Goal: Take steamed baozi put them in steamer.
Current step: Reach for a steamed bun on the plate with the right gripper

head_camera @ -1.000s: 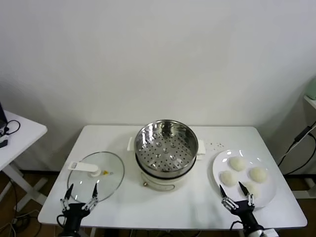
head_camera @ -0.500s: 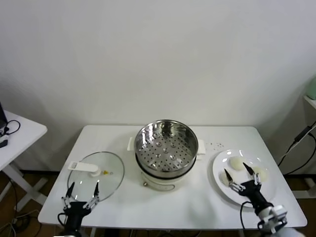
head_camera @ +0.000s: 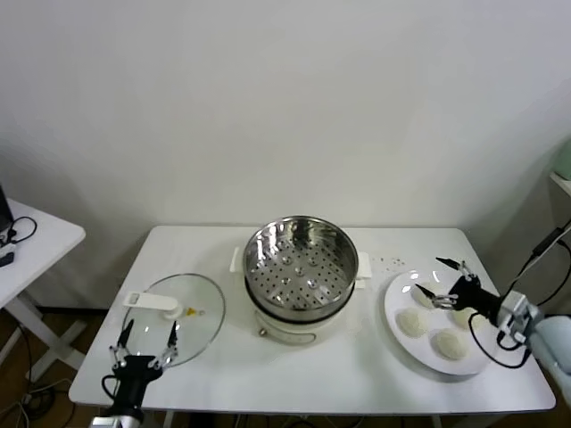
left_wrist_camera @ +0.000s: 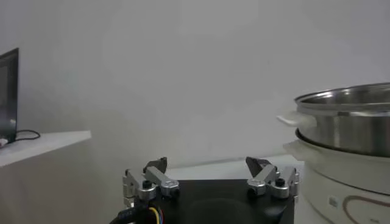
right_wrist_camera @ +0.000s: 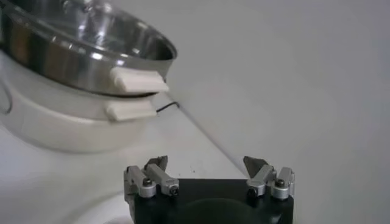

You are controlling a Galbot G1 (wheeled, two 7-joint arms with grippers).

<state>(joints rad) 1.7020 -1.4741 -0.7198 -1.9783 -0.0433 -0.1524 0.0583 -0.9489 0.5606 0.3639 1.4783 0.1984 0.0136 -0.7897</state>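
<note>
Left end effector: parked at the near left table edge, fingers spread wide, empty.
Glass lid: flat, left of the steamer.
Steamer: table centre, upright, mouth facing up.
Steamed baozi: domes up, on the white plate at right.
Right end effector: over the plate's far side, fingers wide apart, holding nothing.

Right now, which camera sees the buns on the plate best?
The head view: four buns lie in sight on the white plate, with the open right pincer over its far side. Both wrist views show the steamer but no buns.
</note>
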